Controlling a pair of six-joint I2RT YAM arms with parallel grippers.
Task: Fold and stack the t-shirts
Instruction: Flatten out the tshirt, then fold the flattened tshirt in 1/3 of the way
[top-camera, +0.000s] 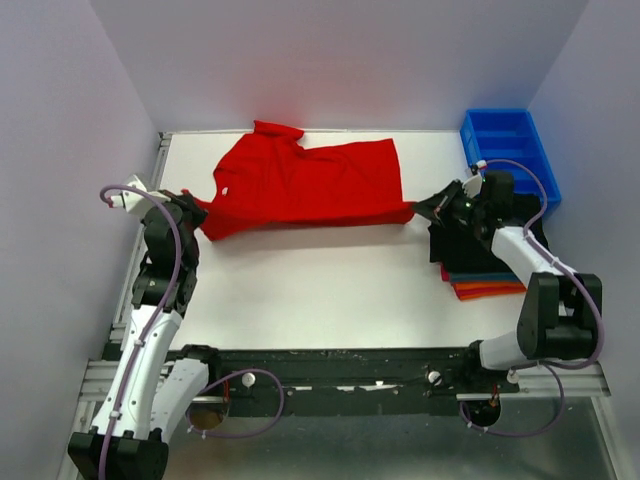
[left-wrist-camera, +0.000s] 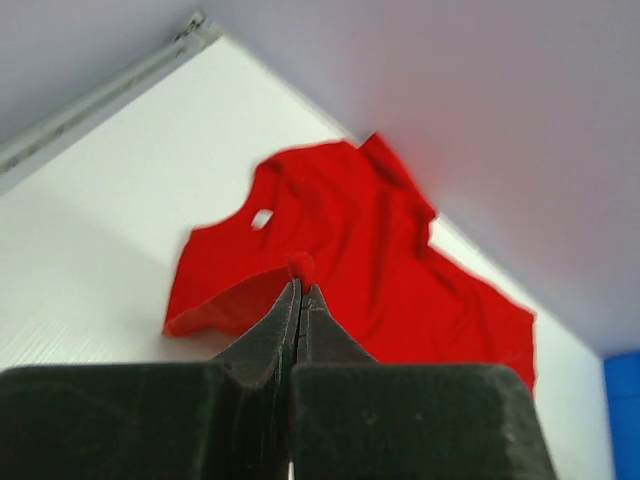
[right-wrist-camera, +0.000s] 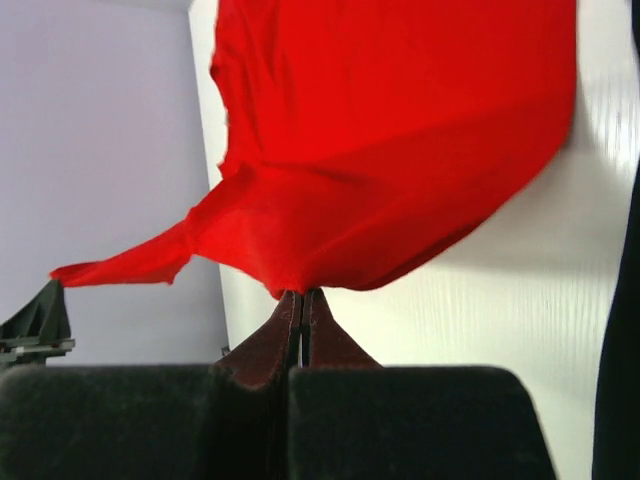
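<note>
Left gripper and right gripper are each pinching one end of the soft bright red cloth t-shirt, which is lying stretched sideways just left of the flat pile of folded cloth t-shirts.

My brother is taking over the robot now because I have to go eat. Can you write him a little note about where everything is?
The left gripper has its fingers shut on the red t-shirt, pinching its left end.
The right gripper has its fingers shut on the same shirt's right corner.
The red t-shirt is stretched out between them across the far side of the table, not yet folded.
Done: a stack of folded t-shirts, black on top with blue and orange beneath, sits at the right, in front of the blue bin.
Left: fold the red one and put it on the stack.
</note>
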